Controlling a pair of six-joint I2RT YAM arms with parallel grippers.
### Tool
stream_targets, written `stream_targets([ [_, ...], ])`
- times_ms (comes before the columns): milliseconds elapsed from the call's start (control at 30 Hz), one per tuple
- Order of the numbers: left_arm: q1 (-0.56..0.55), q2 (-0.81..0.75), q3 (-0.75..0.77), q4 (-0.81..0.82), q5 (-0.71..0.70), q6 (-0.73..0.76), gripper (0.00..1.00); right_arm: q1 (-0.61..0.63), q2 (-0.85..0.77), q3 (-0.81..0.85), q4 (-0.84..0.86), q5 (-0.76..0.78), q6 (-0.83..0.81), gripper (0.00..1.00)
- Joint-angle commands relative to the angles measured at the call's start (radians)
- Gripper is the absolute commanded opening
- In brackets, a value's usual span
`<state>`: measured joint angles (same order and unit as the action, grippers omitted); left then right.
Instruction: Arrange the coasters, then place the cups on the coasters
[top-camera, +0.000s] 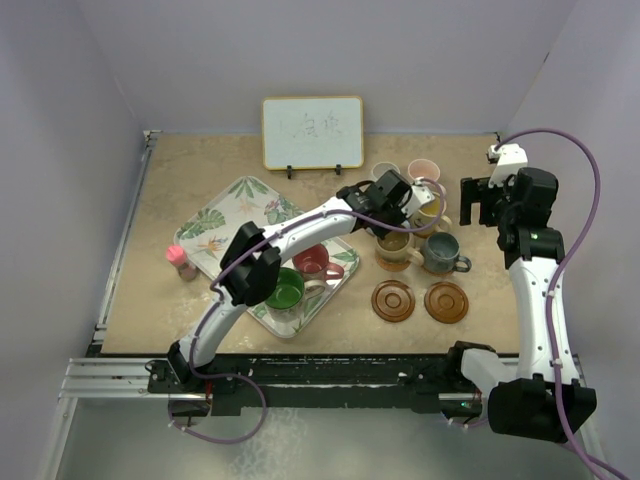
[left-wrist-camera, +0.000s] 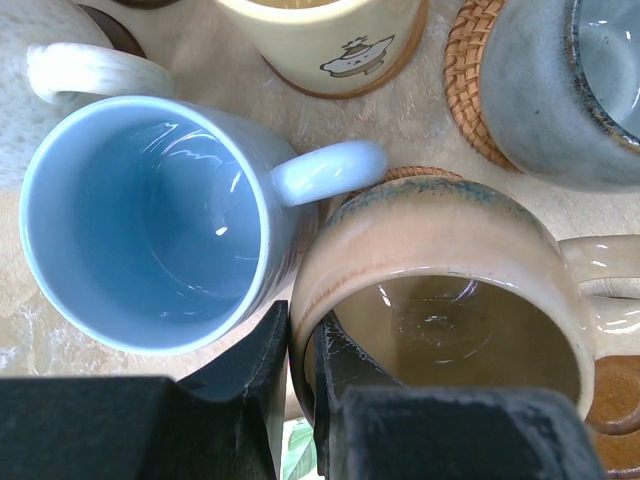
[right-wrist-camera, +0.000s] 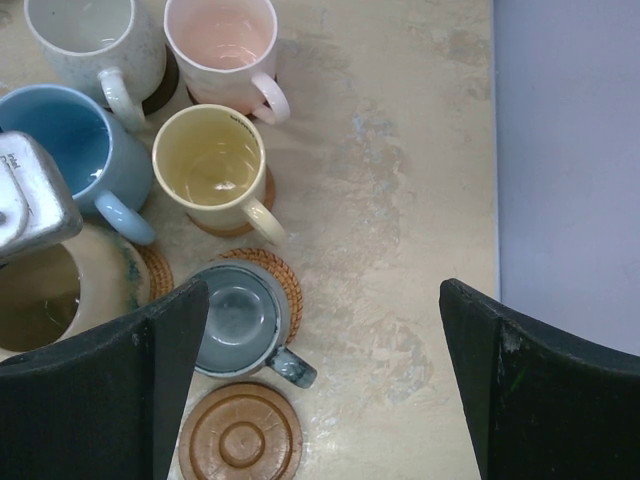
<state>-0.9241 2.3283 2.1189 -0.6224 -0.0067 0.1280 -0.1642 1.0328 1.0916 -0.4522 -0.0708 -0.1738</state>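
Fingers (left-wrist-camera: 250, 390) of the left gripper (left-wrist-camera: 300, 385) are pinching the near rim of the tan cup (left-wrist-camera: 440, 270), one inside and one outside, with a woven coaster (left-wrist-camera: 425, 175) showing under its far side and the light blue cup (left-wrist-camera: 140, 220) just beside it. The right gripper (right-wrist-camera: 318, 340) is hovering spread wide, holding nothing, near the grey-blue cup (right-wrist-camera: 235, 320). Two bare coasters (top-camera: 393, 300) are lying in front of the cluster.

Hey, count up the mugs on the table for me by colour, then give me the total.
Off-white mug: 1
Pink mug: 1
Yellow mug: 1
Light blue mug: 1
Tan mug: 1
Grey-blue mug: 1
Red mug: 1
Green mug: 1
Total: 8
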Motion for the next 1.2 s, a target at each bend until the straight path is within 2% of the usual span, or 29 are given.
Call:
stream_targets([
  [0, -0.018, -0.032, 0.043, 0.081, -0.017, 0.02, 0.03, -0.005, -0.019, 0.007, 0.008, -0.022, 0.013, 0.98],
  [667, -0.034, 0.015, 0.079, 0.016, -0.047, 0.042, 0.03, -0.005, -0.016, 0.008, 0.001, -0.035, 0.014, 0.99],
  [967, -0.036, 0.014, 0.109, 0.002, -0.042, 0.04, 0.19, -0.005, -0.013, 0.007, -0.004, -0.035, 0.014, 0.98],
  [1167, -0.035, 0.004, 0.116, -0.002, -0.036, 0.037, 0.24, -0.005, -0.01, 0.007, -0.005, -0.035, 0.016, 0.99],
])
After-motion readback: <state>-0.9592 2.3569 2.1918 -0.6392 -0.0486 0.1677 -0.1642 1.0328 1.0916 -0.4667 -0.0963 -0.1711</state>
